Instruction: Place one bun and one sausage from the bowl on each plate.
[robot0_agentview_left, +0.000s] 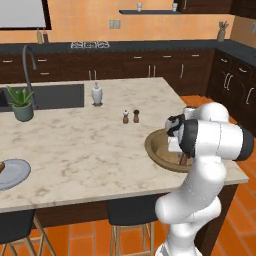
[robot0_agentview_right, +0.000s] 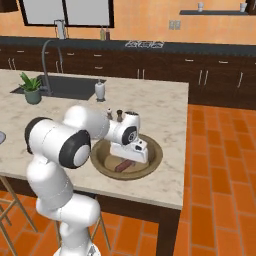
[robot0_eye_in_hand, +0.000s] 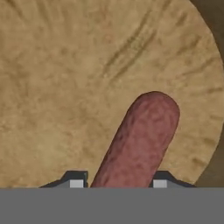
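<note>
Sausage (robot0_eye_in_hand: 140, 140) lying in bowl (robot0_eye_in_hand: 52, 87), between the jaws, one tip each side, grip unclear

Two base cameras sit behind the arm, one to its left and one to its right, both looking forward and down across the marble surface (robot0_agentview_left: 90, 145), and both take in the bowl (robot0_agentview_right: 150, 167) near its edge. The hand camera looks straight down from very close onto the sausage (robot0_eye_in_hand: 140, 140) on the bowl's floor.
</note>
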